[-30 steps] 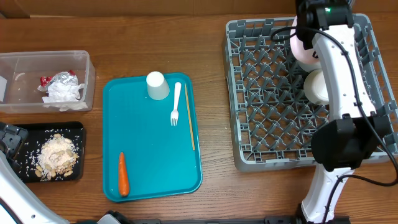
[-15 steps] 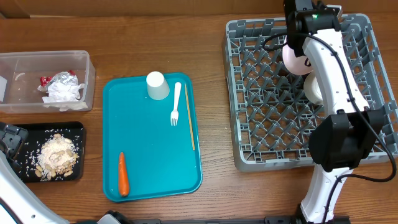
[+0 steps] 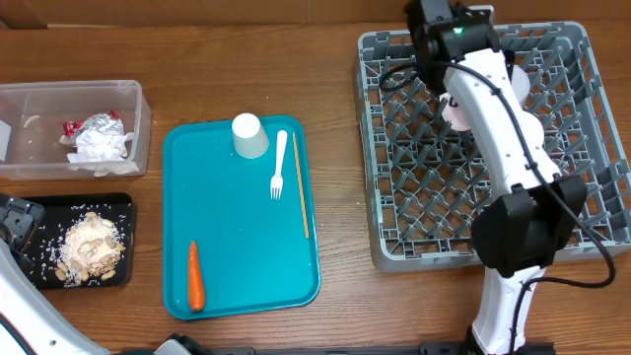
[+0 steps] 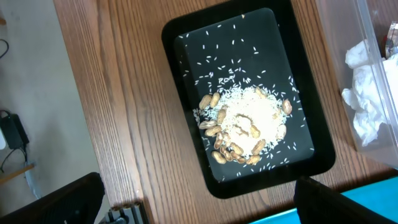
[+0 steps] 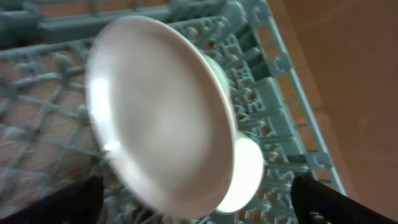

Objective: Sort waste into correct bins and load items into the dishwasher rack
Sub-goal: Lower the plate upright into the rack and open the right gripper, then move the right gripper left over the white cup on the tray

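The large pale plate stands on edge in the grey dishwasher rack, blurred, with a white bowl behind it. My right gripper is open, its dark fingers wide apart either side of the plate's lower rim. In the overhead view my right arm hides most of the plate. The white cup and plastic fork lie on the teal tray. My left gripper hangs open above the black tray of nut scraps. The clear tub holds the napkin and foil wrapper.
An orange carrot and a thin wooden stick also lie on the teal tray. The table's left edge runs close beside the black tray. Upright pegs fill the rack floor around the plate.
My right gripper has opened and let go of the plate, and the arm has swung left across the rack's far side. The left arm has not moved.
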`<state>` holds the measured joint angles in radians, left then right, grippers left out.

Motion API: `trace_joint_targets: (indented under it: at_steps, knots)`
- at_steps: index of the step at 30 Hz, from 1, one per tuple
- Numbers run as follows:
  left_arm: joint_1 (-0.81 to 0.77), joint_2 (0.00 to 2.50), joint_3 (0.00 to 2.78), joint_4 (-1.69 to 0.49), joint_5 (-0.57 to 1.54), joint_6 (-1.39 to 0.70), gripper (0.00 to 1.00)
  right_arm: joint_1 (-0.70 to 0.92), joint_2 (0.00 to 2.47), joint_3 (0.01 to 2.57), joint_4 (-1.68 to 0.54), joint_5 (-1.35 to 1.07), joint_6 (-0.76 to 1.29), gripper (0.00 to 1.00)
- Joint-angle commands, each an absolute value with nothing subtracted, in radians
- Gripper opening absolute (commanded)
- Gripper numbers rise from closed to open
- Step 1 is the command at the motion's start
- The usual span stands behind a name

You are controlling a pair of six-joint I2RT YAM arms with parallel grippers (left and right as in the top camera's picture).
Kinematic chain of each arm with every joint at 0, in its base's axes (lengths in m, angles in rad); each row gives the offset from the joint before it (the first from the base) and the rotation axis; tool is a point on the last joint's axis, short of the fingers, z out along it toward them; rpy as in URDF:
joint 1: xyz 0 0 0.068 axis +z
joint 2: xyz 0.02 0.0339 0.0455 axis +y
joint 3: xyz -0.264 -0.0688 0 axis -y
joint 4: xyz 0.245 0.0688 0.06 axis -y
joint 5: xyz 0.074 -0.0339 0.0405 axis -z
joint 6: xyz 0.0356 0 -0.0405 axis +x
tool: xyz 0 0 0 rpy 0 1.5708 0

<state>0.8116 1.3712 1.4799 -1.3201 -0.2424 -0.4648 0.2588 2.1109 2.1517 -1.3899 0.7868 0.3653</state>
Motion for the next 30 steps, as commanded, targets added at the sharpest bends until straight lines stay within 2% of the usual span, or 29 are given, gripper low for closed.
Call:
trace_joint_targets:
  at_steps: [1, 6, 9, 12, 14, 20, 30]
  knots:
    - [0.813, 1.375, 1.501, -1.32, -0.238, -0.475, 1.0, 0.26, 2.094, 2.343, -1.452, 0.627, 0.36, 1.0]
    - [0.813, 1.375, 1.501, -1.32, -0.238, -0.475, 1.0, 0.231, 2.094, 2.59, -1.587, 0.442, 0.371, 1.0]
    - [0.813, 1.375, 1.501, -1.32, -0.238, -0.475, 1.0, 0.207, 2.094, 2.714, -1.65, 0.132, 0.339, 1.0]
    - [0.813, 1.375, 1.501, -1.32, -0.238, -0.475, 1.0, 0.208, 2.094, 2.728, -1.651, -0.159, 0.262, 1.0]
    - [0.813, 1.375, 1.501, -1.32, -0.238, -0.475, 1.0, 0.223, 2.096, 2.715, -1.645, -0.268, 0.253, 1.0]
    - [0.813, 1.375, 1.501, -1.32, -0.238, -0.475, 1.0, 0.374, 2.102, 2.59, -1.495, -0.282, 0.252, 1.0]
    - [0.813, 1.375, 1.501, -1.32, -0.238, -0.475, 1.0, 0.533, 2.104, 2.306, -1.219, -0.263, 0.174, 1.0]
